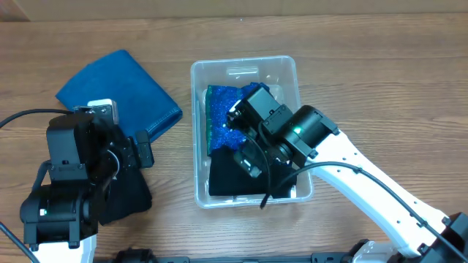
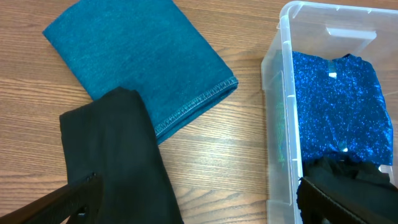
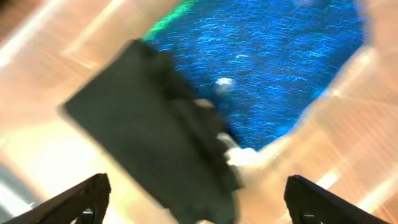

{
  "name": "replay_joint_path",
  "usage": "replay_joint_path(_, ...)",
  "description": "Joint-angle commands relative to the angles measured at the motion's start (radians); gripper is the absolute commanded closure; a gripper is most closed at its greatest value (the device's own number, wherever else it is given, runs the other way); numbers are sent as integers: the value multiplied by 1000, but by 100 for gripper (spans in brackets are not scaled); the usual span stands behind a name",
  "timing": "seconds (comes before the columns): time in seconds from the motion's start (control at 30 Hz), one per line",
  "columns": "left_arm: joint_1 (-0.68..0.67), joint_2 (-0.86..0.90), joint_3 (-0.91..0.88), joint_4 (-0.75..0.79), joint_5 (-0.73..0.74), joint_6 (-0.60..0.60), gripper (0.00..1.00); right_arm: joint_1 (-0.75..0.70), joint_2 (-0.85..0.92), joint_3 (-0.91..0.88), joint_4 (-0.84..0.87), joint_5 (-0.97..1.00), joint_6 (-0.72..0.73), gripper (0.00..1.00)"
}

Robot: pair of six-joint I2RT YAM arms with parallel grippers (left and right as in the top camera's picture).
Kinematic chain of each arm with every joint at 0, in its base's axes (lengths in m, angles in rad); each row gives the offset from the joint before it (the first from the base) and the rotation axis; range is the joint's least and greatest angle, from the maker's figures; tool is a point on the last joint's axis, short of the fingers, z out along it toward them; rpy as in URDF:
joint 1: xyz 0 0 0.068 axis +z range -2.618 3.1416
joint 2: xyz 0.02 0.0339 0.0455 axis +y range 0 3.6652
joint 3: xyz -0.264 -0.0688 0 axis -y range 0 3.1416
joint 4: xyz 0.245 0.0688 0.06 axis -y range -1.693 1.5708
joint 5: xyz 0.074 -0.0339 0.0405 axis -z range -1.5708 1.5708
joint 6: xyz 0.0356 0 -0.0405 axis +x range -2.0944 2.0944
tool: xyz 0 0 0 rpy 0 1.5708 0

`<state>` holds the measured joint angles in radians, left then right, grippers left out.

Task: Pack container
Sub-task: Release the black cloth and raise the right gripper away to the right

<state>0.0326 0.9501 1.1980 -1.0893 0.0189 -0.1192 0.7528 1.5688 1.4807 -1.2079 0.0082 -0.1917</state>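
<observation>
The clear container (image 1: 196, 109) stands mid-table. Inside lie a blue glittery cloth (image 1: 223, 113) at the far end and a folded black cloth (image 1: 230, 179) at the near end. My right gripper (image 1: 245, 150) hangs over the inside of the container, open and empty. In the blurred right wrist view its fingers (image 3: 196, 205) spread above the black cloth (image 3: 149, 137) and the blue cloth (image 3: 267, 68). My left gripper (image 1: 135, 157) is open and empty, over another black cloth (image 2: 118, 162) on the table left of the container (image 2: 280, 124).
A folded teal cloth (image 1: 121, 91) lies on the wooden table at the far left, also in the left wrist view (image 2: 137, 68). The black cloth on the table overlaps its near edge. The right arm reaches in from the near right corner.
</observation>
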Motion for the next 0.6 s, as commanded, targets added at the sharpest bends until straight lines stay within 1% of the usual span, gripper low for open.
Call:
replay_joint_path(0.0, 1, -1, 21, 1, -3, 23, 0, -1, 5, -29, 11, -219, 14, 90)
replay_joint_path(0.03, 1, -1, 21, 0, -3, 23, 0, -1, 5, -55, 19, -258, 14, 96)
replay_joint_path(0.13, 1, -1, 21, 0, -3, 23, 0, -1, 6, -158, 97, -262, 13, 96)
replay_joint_path(0.17, 1, -1, 21, 0, -3, 23, 0, -1, 7, -208, 154, -260, 13, 96)
replay_joint_path(0.23, 1, -1, 21, 1, -3, 23, 0, -1, 14, -345, 341, -235, 13, 93)
replay_joint_path(0.3, 1, -1, 21, -3, -3, 23, 0, -2, 16, -431, 448, -191, 13, 92)
replay_joint_path(0.33, 1, -1, 21, -7, -3, 23, 0, -6, 18, -478, 503, -127, 18, 76)
replay_joint_path(0.37, 1, -1, 21, -9, -3, 23, 0, -14, 18, -501, 538, -74, 56, 64)
replay_joint_path(0.4, 1, -1, 21, -9, -3, 23, 0, -26, 23, -520, 571, -39, 90, 69)
replay_joint_path(0.5, 1, -1, 21, -11, -3, 23, 0, -42, 46, -523, 578, -21, 96, 79)
replay_joint_path(0.53, 1, -1, 21, -13, -3, 23, 0, -42, 45, -519, 577, -15, 95, 78)
replay_joint_path(0.57, 1, -1, 21, -14, -3, 23, 0, -42, 45, -506, 570, -6, 95, 71)
